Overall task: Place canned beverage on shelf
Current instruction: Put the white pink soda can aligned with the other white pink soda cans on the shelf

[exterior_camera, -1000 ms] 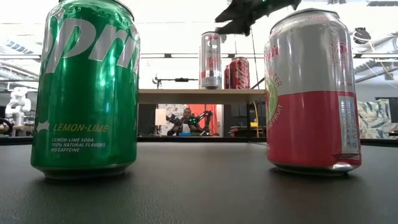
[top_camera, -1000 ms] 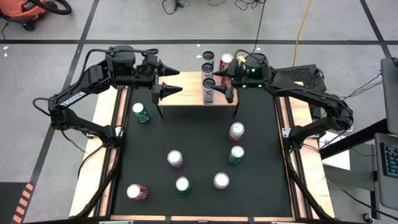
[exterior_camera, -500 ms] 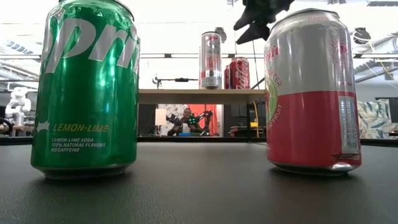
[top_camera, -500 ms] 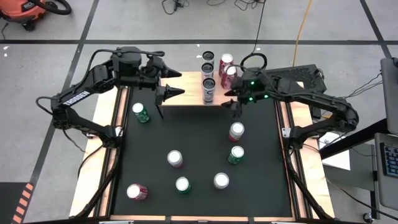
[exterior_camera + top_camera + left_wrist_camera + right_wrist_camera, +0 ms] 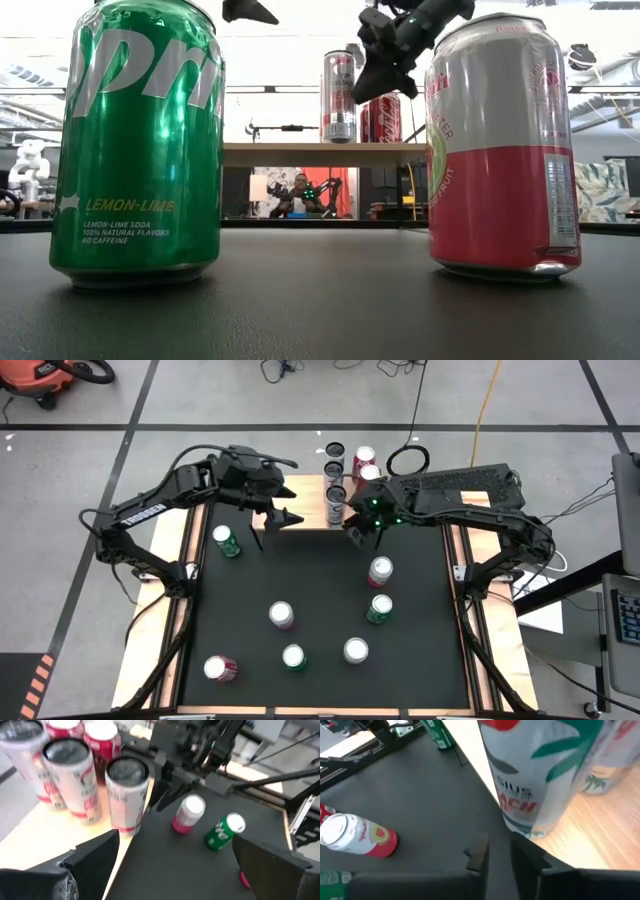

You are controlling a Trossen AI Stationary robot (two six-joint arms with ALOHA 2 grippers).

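Wooden shelf (image 5: 300, 503), upper centre of high view, carries tall cans (image 5: 336, 500). Right gripper (image 5: 357, 530) moved off them to shelf's front edge, jaws now nearly closed, empty. Left gripper (image 5: 284, 518) spread wide, empty, over shelf. Placement looks finished; next can awaits.

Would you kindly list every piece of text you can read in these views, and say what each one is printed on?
"LEMON-LIME": green soda can nearest the low camera.
"LEMON-LIME SODA 100% NATURAL FLAVORS NO CAFFEINE": same can.
"TROSSEN": dark left arm.
White-and-pink can: lettering too sideways and small to read.
Tall white cans on the wooden shelf: blurred.
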